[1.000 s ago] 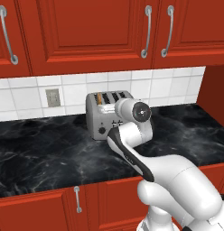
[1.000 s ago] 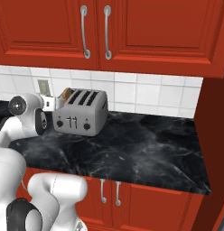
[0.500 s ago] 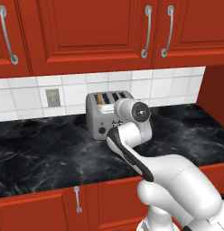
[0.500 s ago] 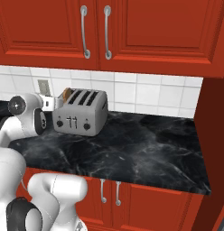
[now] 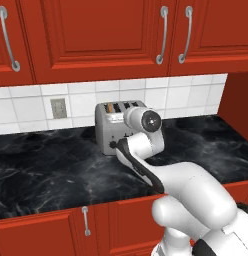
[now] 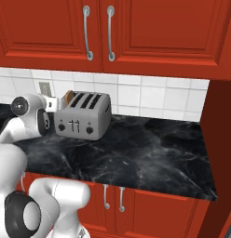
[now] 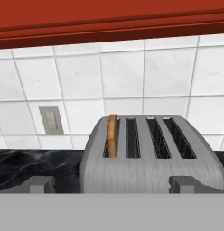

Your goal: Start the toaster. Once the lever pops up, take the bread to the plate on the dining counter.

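Observation:
The grey four-slot toaster (image 7: pixel 150 168) stands on the black wall counter against the white tiles, also seen as the toaster (image 5: pixel 112 127) and the toaster (image 6: pixel 83 116). One tan slice of bread (image 7: pixel 112 135) stands upright in its leftmost slot and sticks out of the top; the bread (image 5: pixel 110 106) and bread (image 6: pixel 68 95) show the same. My gripper (image 7: pixel 113 185) hovers just in front of the toaster, level with its top, open, its fingertips (image 7: pixel 39 184) wide apart with nothing between them. The plate and the dining counter are out of view.
A wall outlet (image 7: pixel 50 120) sits on the tiles left of the toaster. Red upper cabinets (image 5: pixel 96 35) hang above. A red side panel (image 6: pixel 222 139) closes the counter's right end. The black marble counter (image 6: pixel 150 148) stretches right of the toaster.

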Controlling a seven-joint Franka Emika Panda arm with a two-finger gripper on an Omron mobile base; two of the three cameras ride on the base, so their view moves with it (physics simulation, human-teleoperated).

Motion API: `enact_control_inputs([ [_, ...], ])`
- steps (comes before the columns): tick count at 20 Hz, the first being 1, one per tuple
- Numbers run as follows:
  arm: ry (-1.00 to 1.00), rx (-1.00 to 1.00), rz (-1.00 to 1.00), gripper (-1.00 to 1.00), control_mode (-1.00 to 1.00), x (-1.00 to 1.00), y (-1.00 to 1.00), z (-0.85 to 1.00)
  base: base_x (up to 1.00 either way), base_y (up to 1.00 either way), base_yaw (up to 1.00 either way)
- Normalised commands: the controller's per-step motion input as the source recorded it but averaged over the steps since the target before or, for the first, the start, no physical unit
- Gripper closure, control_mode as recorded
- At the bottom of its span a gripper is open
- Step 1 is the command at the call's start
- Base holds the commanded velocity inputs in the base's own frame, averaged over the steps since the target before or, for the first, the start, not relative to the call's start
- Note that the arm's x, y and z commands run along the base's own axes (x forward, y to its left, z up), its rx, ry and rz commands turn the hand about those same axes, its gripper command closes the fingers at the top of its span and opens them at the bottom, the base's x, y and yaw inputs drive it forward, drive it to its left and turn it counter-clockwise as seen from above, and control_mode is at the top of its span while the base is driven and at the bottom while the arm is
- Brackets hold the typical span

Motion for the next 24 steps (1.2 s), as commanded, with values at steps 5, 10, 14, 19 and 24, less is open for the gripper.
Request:
enact_control_inputs([
  [5,0.00,0.00,0.00,-1.00,-1.00,0.25,0.00,-0.01,0.00,0.00,0.00],
  [10,0.00,0.00,0.00,-1.00,-1.00,0.13,0.00,-0.06,0.00,0.00,0.00],
  [14,0.00,0.00,0.00,-1.00,-1.00,0.19,0.00,-0.07,0.00,0.00,0.00],
  [19,0.00,0.00,0.00,-1.00,-1.00,0.29,0.00,-0.07,0.00,0.00,0.00],
  [24,0.00,0.00,0.00,-1.00,-1.00,0.28,0.00,-0.13,0.00,0.00,0.00],
])
